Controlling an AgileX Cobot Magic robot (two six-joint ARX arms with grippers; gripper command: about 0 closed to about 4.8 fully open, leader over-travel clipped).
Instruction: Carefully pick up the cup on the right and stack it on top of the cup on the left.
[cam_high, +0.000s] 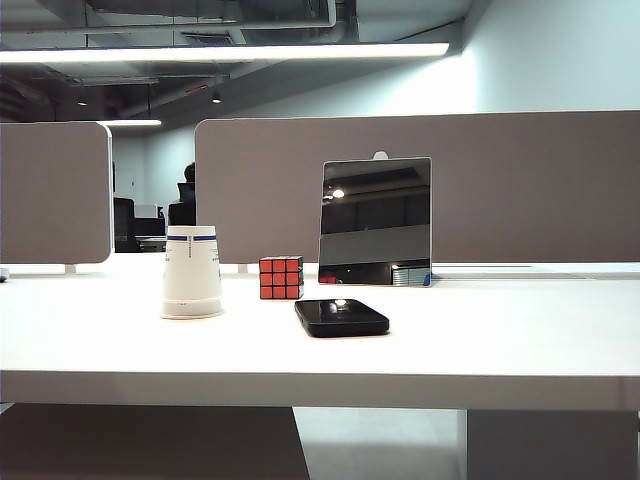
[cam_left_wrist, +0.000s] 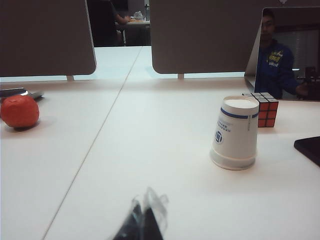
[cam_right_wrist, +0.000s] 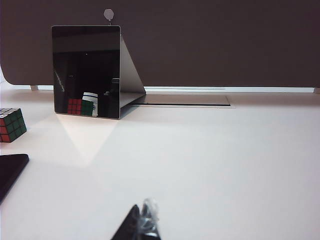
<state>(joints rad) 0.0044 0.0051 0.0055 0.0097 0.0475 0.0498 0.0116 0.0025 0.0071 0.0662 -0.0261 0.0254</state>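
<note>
With both the left gripper (cam_left_wrist: 142, 220) and right gripper (cam_right_wrist: 142, 222) closed, empty and hanging low over the white table (cam_high: 480, 345), we are seeing only one upside-down white paper cup with a blue band (cam_high: 192, 272), possibly already stacked, beside the red-faced puzzle cube (cam_high: 281, 277), so we are judging nothing remains to lift.

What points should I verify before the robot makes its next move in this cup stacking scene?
1. Left gripper shut and empty, low over the table, short of the paper cup: ok.
2. Right gripper shut and empty, low over the table, facing the mirror: ok.
3. Paper cup stands steady, mouth down: ok.
4. A separate second cup to pick up on the right: none in any view, not ok.
5. Cups already stacked: cannot tell.
6. Rubik's cube and black slab lie near the cup: not ok for a wide approach.
</note>
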